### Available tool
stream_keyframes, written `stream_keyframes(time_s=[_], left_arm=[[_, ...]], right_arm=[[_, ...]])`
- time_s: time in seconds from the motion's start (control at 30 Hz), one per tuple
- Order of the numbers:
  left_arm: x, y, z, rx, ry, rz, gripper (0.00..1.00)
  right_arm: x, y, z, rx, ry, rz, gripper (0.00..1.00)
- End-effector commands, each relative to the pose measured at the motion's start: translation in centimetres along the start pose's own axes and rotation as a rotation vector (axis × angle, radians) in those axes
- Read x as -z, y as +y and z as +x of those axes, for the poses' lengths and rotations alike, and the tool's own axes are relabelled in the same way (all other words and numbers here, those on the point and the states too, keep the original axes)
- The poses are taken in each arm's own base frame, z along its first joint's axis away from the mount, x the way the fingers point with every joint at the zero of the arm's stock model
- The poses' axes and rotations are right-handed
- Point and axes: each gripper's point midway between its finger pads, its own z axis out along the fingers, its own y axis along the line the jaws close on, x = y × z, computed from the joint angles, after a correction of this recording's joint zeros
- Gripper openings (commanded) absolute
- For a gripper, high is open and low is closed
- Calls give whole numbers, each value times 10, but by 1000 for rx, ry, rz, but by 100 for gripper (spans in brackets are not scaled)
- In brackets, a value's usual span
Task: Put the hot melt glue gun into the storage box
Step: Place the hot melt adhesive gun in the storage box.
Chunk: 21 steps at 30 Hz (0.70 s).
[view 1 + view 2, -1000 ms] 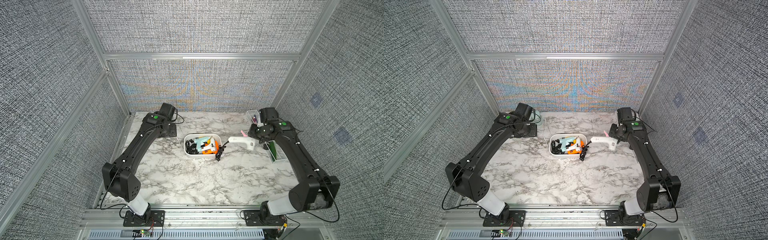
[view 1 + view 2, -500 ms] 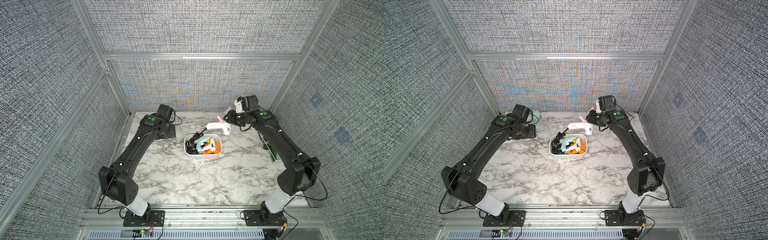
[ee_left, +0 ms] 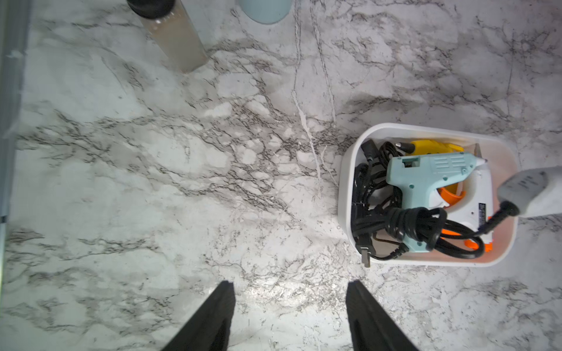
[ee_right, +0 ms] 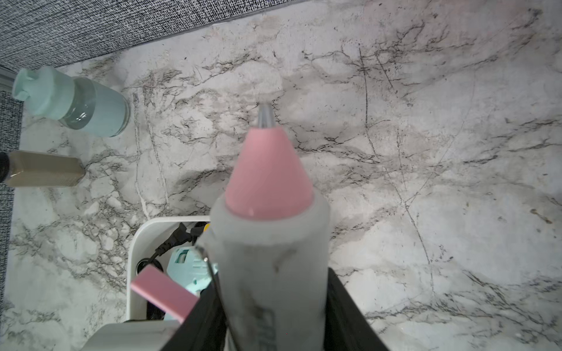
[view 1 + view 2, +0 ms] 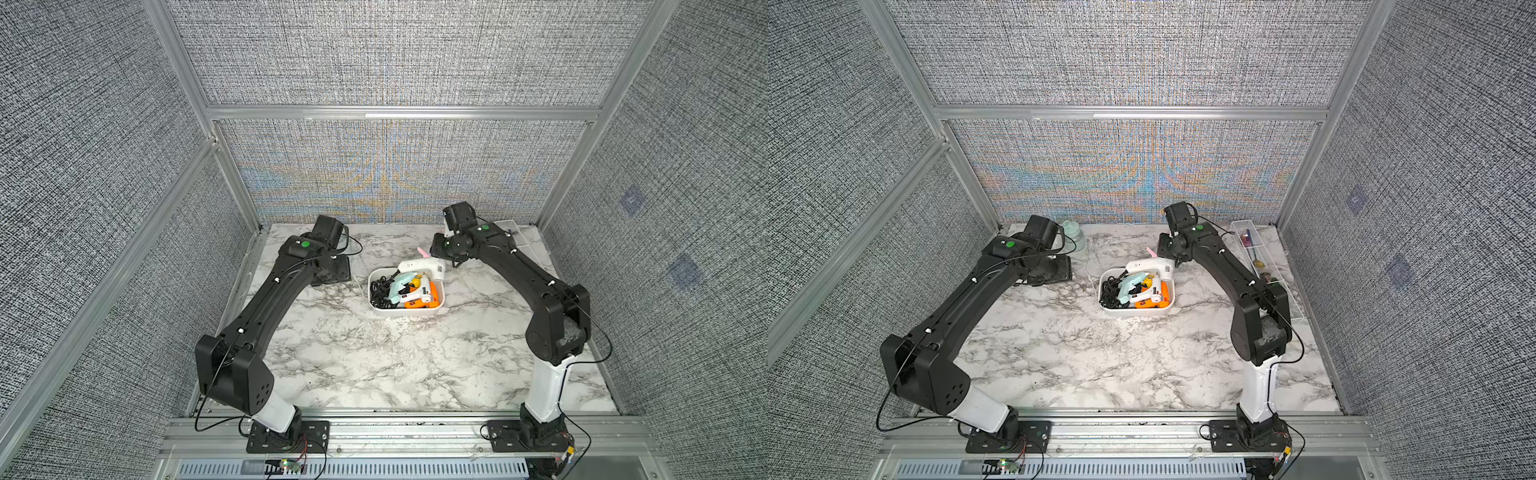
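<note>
The right claw [image 4: 272, 282] is clamped on the barrel of the hot melt glue gun [image 4: 273, 237]; a black finger [image 4: 343, 301] presses each side of the grey-white body, so the jaws stand partway apart at the gun's width; its pink front end sticks out past the fingers and shows against bare counter [image 4: 425, 182] beyond the storage box [image 4: 133, 258].

In both top views the gun [image 5: 419, 266] [image 5: 1148, 266] is held over the far right corner of the box [image 5: 405, 312] [image 5: 1136, 312]; whether it touches the rim I cannot tell. In the left wrist view the handle butt [image 3: 532, 194] hangs over the box's edge [image 3: 346, 182], and its black cord [image 3: 404, 225] drops into the box and joins a tangled coil there.

Inside the box lie a teal glue gun [image 3: 431, 170] on top, an orange glue gun [image 3: 450, 194] under it, and something yellow [image 3: 435, 146] against one wall.

The left claw [image 3: 289, 284] is spread wide and holds nothing; it hangs over bare counter just left of the box, not touching it.

Farther left of the box, toward the back wall, stand a mint-capped bottle [image 4: 76, 103] [image 5: 1073, 237] and a tan bottle [image 4: 45, 173] [image 3: 176, 39] with a black cap, close together. Well to the right of the box, a clear divided tray [image 5: 1262, 257] runs along the counter's edge.
</note>
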Motion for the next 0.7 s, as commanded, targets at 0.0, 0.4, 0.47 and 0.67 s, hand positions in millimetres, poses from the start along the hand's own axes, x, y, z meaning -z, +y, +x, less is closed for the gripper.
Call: stream_keyframes(time_s=[0.0, 0.4, 0.47, 0.67], left_arm=[[-12, -24, 9, 52, 37, 132, 60], [-57, -64, 43, 84, 137, 259, 54], [-62, -69, 40, 86, 138, 270, 53], [-72, -85, 41, 69, 168, 293, 48]], right_arm=[[-8, -4, 12, 2, 33, 46, 22], [-29, -7, 61, -79, 125, 66, 21], [-32, -11, 68, -95, 136, 71, 22], [-39, -16, 67, -125, 132, 86, 21]])
